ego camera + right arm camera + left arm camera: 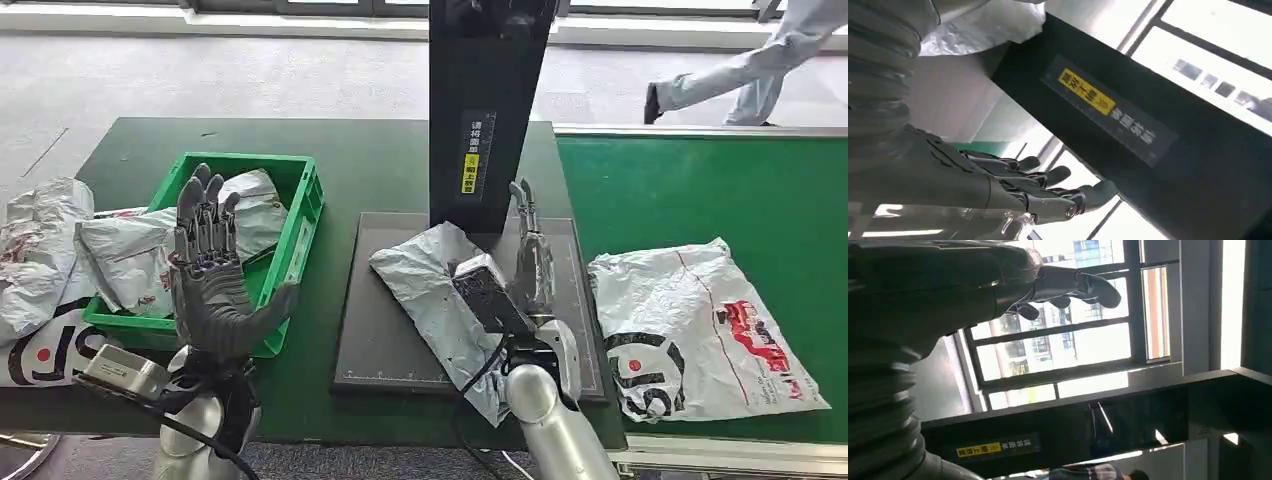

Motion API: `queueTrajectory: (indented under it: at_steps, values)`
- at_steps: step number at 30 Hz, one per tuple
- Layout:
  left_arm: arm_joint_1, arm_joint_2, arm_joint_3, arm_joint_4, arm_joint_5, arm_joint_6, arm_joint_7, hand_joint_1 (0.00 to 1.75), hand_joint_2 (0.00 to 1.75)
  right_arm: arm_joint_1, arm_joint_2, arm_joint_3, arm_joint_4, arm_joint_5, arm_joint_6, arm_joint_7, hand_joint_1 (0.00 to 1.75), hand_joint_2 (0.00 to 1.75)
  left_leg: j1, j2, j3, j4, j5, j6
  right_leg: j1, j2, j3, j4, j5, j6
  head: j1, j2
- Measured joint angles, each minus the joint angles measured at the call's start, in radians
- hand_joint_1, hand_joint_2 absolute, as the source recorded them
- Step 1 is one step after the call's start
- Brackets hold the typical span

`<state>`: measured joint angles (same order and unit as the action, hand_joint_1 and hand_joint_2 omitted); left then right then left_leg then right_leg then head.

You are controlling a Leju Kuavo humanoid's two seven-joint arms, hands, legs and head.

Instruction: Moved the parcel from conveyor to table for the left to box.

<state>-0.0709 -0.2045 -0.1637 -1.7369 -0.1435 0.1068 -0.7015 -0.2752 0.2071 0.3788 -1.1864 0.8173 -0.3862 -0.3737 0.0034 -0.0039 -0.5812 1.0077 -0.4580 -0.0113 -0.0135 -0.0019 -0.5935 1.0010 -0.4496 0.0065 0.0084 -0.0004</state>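
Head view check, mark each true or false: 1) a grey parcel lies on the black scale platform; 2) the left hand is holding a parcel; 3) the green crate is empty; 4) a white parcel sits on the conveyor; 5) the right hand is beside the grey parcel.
1) True: the grey parcel lies on the black platform.
2) False: the left hand is raised, open, holding nothing.
3) False: the green crate holds parcels.
4) True: the white parcel lies on the conveyor.
5) True: the right hand is open beside it.

Parcel-sorting workspace: green conveyor (700,190), green crate (300,215), scanner stand (485,110).
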Motion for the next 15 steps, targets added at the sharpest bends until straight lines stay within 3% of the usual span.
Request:
queueTrajectory:
  at_steps: [5, 7, 15]
  values:
    - [-0.010, 0.003, -0.008, 0.021, -0.002, 0.025, 0.000, 0.00, 1.75, 0.049, -0.005, 0.000, -0.105, -0.147, -0.260, -0.255, 0.00, 1.75, 0.000, 0.000, 0.000, 0.000, 0.000, 0.000, 0.000, 0.000, -0.001, 0.000, 0.000, 0.000, 0.000, 0.000]
    - [-0.032, 0.002, -0.024, 0.065, -0.011, 0.014, 0.001, 0.00, 1.75, 0.092, -0.006, -0.003, -0.222, -0.166, -0.309, -0.315, 0.00, 1.75, 0.000, 0.000, 0.000, 0.000, 0.000, 0.000, 0.000, 0.000, -0.001, 0.000, 0.000, 0.000, 0.000, 0.000]
    - [-0.192, -0.037, -0.133, 0.434, -0.105, 0.026, 0.004, 0.00, 1.75, 0.173, 0.021, -0.073, -0.592, -0.159, -0.314, -0.325, 0.00, 1.75, -0.001, 0.003, 0.000, 0.000, 0.000, 0.001, -0.001, 0.002, 0.000, -0.001, 0.002, 0.001, 0.000, 0.000]
